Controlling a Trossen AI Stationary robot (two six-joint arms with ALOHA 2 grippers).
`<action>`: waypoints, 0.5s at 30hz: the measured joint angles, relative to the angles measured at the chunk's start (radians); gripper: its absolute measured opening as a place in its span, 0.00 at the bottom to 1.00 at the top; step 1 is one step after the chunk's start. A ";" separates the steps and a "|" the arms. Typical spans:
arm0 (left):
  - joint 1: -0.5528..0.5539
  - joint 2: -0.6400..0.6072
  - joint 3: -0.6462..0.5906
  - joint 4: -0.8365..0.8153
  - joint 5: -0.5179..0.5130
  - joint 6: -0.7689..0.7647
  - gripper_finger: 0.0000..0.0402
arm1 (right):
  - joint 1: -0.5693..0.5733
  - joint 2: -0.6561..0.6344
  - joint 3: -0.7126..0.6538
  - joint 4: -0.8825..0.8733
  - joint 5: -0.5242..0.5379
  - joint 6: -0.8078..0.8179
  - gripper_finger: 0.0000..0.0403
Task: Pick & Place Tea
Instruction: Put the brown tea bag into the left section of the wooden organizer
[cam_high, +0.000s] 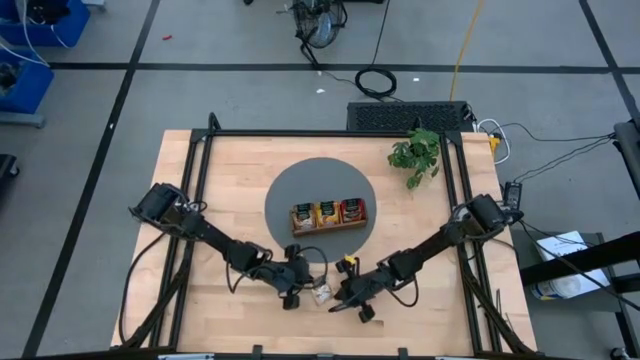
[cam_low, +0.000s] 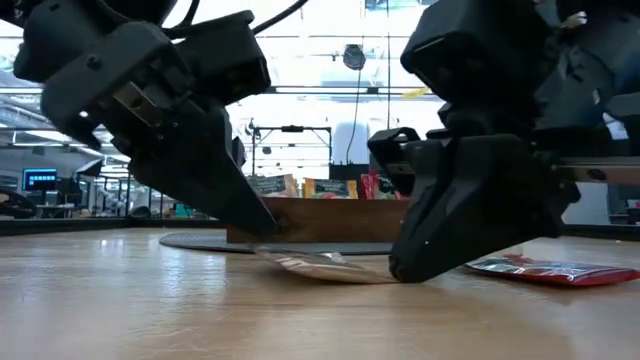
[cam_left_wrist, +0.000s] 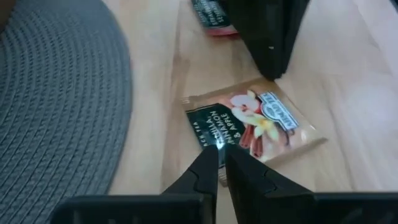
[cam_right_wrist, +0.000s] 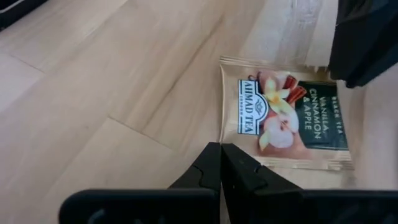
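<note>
One tea sachet (cam_high: 322, 293) lies flat on the wood near the table's near edge. It is beige with a dark label end and an apple-and-cinnamon print (cam_left_wrist: 249, 121). My left gripper (cam_left_wrist: 221, 155) is shut, with its tips on the sachet's dark end. My right gripper (cam_right_wrist: 221, 151) is shut too, and its tips meet the sachet's opposite, pale end. A red sachet (cam_low: 555, 270) lies flat on the table beyond my right gripper. More sachets stand upright in the brown wooden tray (cam_high: 328, 214). My left gripper presses its shut fingertips (cam_left_wrist: 211, 158) onto the dark label end (cam_left_wrist: 205, 127) of the sachet, slanting down from the table's left. The sachet lies on the table. My right gripper sets its shut fingertips (cam_low: 400, 270) against a corner of the pale end (cam_right_wrist: 231, 140), slanting down from the table's right.
The tray sits on a round grey mat (cam_high: 290, 185) at the table's centre, just beyond the grippers. A green leafy plant (cam_high: 415, 155) stands at the far right. Bare wood (cam_high: 230, 180) lies to the left and right of the mat. A black frame (cam_high: 200, 150) borders the table.
</note>
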 joint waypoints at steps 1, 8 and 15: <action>0.002 0.000 0.000 -0.003 0.001 -0.009 0.11 | -0.004 0.003 0.000 -0.001 -0.003 0.006 0.00; 0.021 -0.006 0.000 -0.013 0.093 -0.102 0.32 | -0.014 0.010 -0.016 -0.004 -0.050 0.018 0.00; 0.069 -0.035 0.000 -0.101 0.157 -0.226 0.63 | -0.022 0.012 -0.063 0.016 -0.052 0.043 0.00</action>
